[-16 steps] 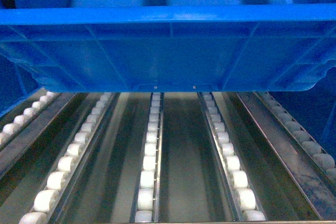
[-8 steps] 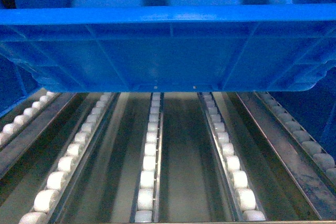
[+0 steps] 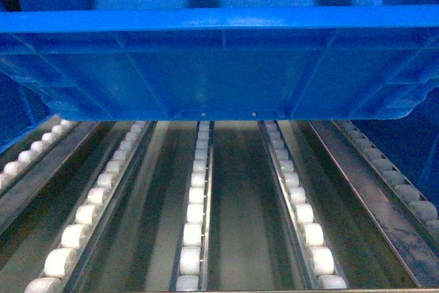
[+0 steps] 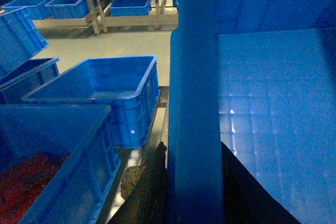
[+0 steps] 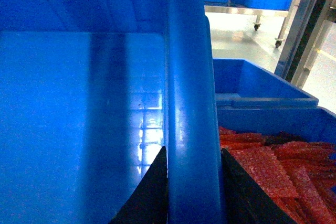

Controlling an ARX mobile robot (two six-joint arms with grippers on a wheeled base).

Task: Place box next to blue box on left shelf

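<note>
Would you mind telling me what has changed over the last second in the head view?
Almost nothing visibly moved. The box hangs over the left shelf in the same place, its underside at the same height above the rollers. The left gripper and right gripper each straddle a box wall.

Bright blue all over the box (image 3: pixel 219 66), rim and ribbed underside alike, its smooth inside glossy with white glints just inward of the black left gripper (image 4: pixel 191 182). Outward of that gripper: a plain blue crate (image 4: pixel 100 98), and a nearer blue crate (image 4: pixel 52 161) showing dark red. Outward of the black right gripper (image 5: pixel 193 182), a blue bin (image 5: pixel 273 119) of red-orange packets (image 5: pixel 273 171). Grey rails with white rollers stripe the left shelf (image 3: pixel 195 224).
</note>
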